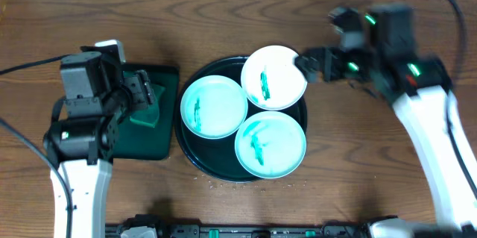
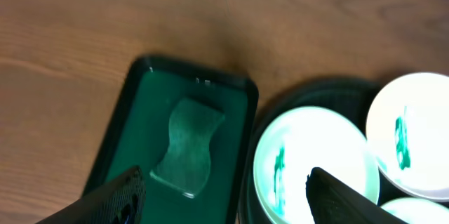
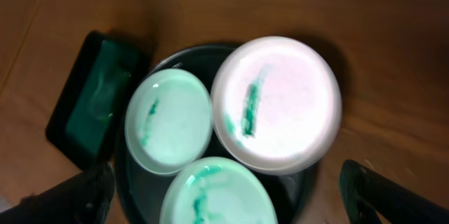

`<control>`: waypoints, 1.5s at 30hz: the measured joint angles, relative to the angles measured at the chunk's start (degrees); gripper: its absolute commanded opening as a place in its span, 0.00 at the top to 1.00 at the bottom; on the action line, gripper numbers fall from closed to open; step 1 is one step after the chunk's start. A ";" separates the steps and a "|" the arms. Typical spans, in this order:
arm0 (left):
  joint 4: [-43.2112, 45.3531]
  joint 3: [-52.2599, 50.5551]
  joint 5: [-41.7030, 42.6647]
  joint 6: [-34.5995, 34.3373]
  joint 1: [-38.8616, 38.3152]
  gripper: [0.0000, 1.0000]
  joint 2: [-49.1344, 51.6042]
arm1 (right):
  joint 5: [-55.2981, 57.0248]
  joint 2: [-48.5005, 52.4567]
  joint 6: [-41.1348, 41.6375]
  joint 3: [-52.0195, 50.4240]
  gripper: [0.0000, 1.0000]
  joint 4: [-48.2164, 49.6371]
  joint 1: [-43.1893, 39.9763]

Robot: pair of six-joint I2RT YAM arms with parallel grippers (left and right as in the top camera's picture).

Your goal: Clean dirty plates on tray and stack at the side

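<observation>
The round black tray point(image 1: 183, 138) sits mid-table and holds three plates, each with a teal smear: a mint one on the left point(image 1: 214, 106), a white one at the back right point(image 1: 274, 77) and a mint one in front point(image 1: 270, 145). My left gripper point(image 1: 144, 92) hangs open over the green rectangular tray; in its wrist view it point(image 2: 228, 203) straddles the edge between the sponge and the left mint plate point(image 2: 316, 161). My right gripper point(image 1: 309, 63) is open by the white plate's right rim; its wrist view point(image 3: 231, 203) looks down on the white plate point(image 3: 280, 104).
A rectangular dark green tray point(image 1: 160, 148) with a green sponge point(image 2: 188, 147) lies just left of the black tray. Cables run along the far left and back right. Bare wood lies to the right of and in front of the black tray.
</observation>
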 measured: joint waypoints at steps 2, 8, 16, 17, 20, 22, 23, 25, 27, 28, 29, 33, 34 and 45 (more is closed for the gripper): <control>-1.70 -0.02 0.48 -0.02 0.00 0.26 1.11 | 0.59 8.50 -0.92 8.28 0.01 -4.31 3.69; -4.72 0.00 0.72 -0.04 0.00 0.26 1.07 | -4.83 17.25 -1.64 10.71 0.13 -3.04 5.97; -7.02 0.00 -0.02 -0.07 0.00 0.26 1.20 | -3.30 23.34 6.19 10.84 0.24 -1.33 12.13; -7.08 0.00 -0.44 -0.24 0.00 0.26 1.33 | -1.22 23.96 7.56 10.84 0.24 -1.88 13.31; -7.15 0.00 -4.15 -2.29 0.00 0.26 3.02 | 6.29 25.64 12.04 10.84 0.20 -2.82 17.62; -7.08 -0.02 -6.84 -4.52 0.02 0.26 5.66 | 9.66 26.51 13.49 10.84 0.27 -2.86 20.06; -6.99 -0.02 -7.89 -5.38 0.02 0.26 7.02 | 10.86 26.80 13.94 10.84 0.31 -2.91 21.22; -6.64 -0.02 -9.84 -7.02 0.02 0.26 10.56 | 12.81 27.15 14.88 10.84 0.39 -2.38 23.39; -6.10 -0.02 -10.95 -7.96 0.02 0.26 13.40 | 14.45 27.32 15.89 10.84 0.43 -1.92 24.96; -5.70 -0.02 -11.50 -8.26 0.02 0.26 14.99 | 15.13 27.52 16.46 10.86 0.46 -1.75 25.55; -5.31 -0.02 -11.85 -8.52 0.04 0.26 16.20 | 15.45 27.76 16.94 10.86 0.50 -1.60 26.01; -3.32 -0.04 -12.48 -9.35 0.09 0.26 20.06 | 16.55 30.08 19.41 10.97 0.63 -1.46 26.75; -2.78 -0.04 -12.61 -9.46 0.09 0.26 20.70 | 16.74 30.95 19.80 10.97 0.67 -1.57 26.73; -0.55 -0.04 -13.38 -9.55 0.09 0.26 21.97 | 19.32 36.68 24.65 10.99 0.72 -3.82 26.73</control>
